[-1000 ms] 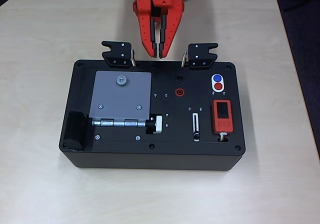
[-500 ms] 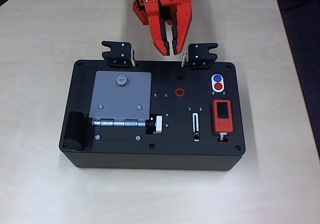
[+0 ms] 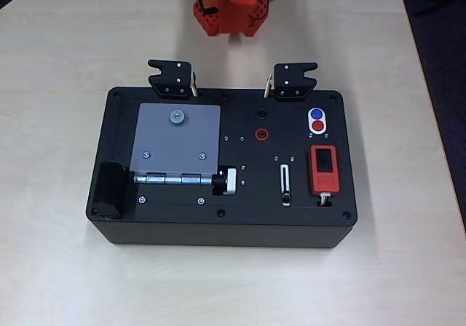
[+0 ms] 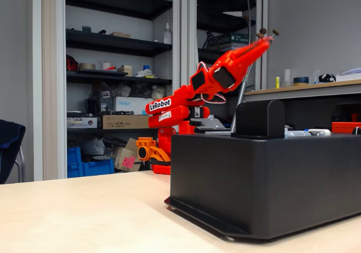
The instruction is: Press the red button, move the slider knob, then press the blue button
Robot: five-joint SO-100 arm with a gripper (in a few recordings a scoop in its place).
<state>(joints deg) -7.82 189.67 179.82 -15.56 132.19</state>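
Up high above the black box (image 4: pixel 271 179) in the fixed view, the gripper (image 4: pixel 265 34), tilted upward, tips a sliver apart, holding nothing. On the box top in the overhead view: red button (image 3: pixel 318 126) near the far right corner, touching the blue button (image 3: pixel 316 114) just behind it on a white plate. Slider knob (image 3: pixel 286 196) at the near end of its white slot, left of the orange device (image 3: pixel 324 169). Arm's orange base (image 3: pixel 229 6) well behind the box.
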